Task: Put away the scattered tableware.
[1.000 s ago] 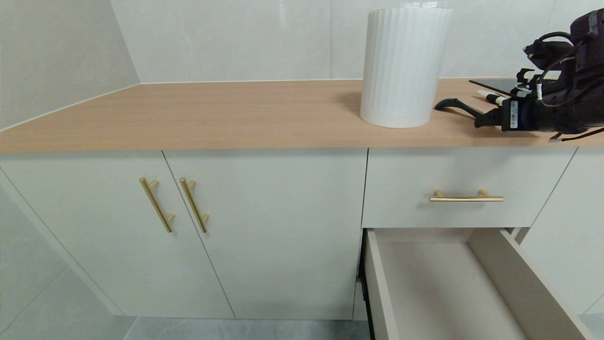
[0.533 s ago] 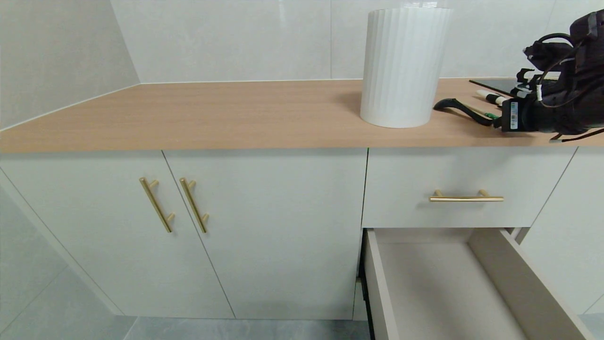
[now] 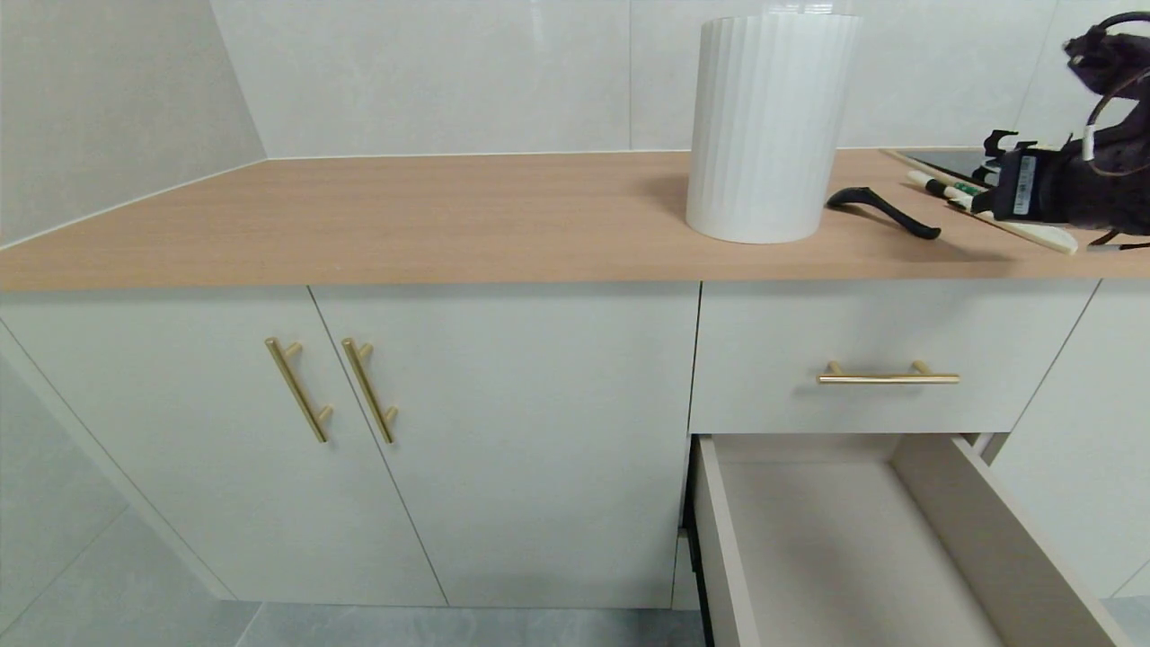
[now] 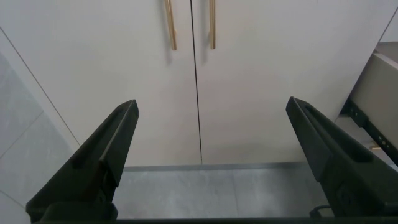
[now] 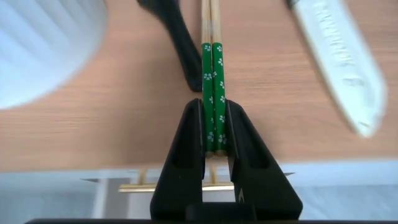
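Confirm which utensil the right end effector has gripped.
The green-ended chopsticks, pinched in the right end effector. The black utensil and the white utensil lie loose on the counter.

Bright even light, soft shadow beside white container (image 3: 768, 126) (faint glare on wall tiles (image 3: 539, 36)).

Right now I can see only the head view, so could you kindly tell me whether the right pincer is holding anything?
Observer: Yes, the right pincer is shut on a pair of chopsticks, clamped side by side at their green patterned ends.
Operator: Thank you. And the other arm?
Observer: The left pincer is open and holds nothing; it faces the two cupboard doors.
Operator: Is it low down?
Observer: Its camera takes in the grey floor at the foot of those doors.
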### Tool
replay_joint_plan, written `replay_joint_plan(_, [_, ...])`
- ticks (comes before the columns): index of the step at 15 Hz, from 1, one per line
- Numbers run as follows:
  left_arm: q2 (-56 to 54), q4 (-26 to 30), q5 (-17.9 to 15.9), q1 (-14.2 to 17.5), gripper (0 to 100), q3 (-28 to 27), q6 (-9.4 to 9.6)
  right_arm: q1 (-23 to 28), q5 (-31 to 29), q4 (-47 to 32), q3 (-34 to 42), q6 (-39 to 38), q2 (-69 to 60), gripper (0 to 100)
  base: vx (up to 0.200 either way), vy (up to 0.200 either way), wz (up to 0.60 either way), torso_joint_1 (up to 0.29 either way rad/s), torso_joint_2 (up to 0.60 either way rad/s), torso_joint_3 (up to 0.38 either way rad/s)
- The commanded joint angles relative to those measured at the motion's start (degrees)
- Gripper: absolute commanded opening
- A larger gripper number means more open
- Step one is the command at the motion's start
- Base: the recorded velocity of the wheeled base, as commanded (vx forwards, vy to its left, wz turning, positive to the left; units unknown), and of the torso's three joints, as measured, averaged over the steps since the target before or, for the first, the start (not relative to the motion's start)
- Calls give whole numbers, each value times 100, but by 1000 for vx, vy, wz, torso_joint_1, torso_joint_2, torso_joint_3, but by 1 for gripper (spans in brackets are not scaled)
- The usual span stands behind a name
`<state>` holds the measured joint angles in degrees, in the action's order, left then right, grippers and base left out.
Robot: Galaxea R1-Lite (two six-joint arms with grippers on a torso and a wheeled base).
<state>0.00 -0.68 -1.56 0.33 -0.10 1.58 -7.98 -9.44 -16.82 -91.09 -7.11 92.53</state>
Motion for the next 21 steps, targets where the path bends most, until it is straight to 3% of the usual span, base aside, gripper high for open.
replay_joint_plan(1, [9,-2,-2,2,100,1,0,-1,29,549,873,-212,-1149,0,0,0,0,0,0,0])
replay_joint_plan(4, [9,-2,-2,2,100,1,0,-10,926,1243,1708,-212,-2388,0,0,0,0,0,0,0])
replay_joint_plan(5, [0,-2,-2,2,100,1,0,-1,1286,1155,1840,-212,-2731,0,0,0,0,0,0,0])
replay_joint_plan(9, [9,-2,-2,2,100,1,9,-36,1576,302,1981,-230,-3628,0,0,0,0,0,0,0])
replay_joint_plan(12, [9,-2,-2,2,100,1,9,-45,2622,197,2332,-221,-4357,0,0,0,0,0,0,0])
replay_joint_plan(13, [0,-2,7,2,100,1,0,-45,2939,-84,2262,-221,-4419,0,0,0,0,0,0,0])
replay_joint_plan(17, [0,-2,7,2,100,1,0,-537,2956,-1948,1515,-195,-3944,0,0,0,0,0,0,0])
replay_joint_plan(18, [0,-2,-2,2,100,1,0,-625,2956,-2536,1278,-186,-3689,0,0,0,0,0,0,0])
replay_joint_plan(19, [0,-2,-2,2,100,1,0,-678,2930,-3820,671,-98,-2960,0,0,0,0,0,0,0])
replay_joint_plan(21, [0,-2,-2,2,100,1,0,-687,2816,-4567,381,-89,-2098,0,0,0,0,0,0,0])
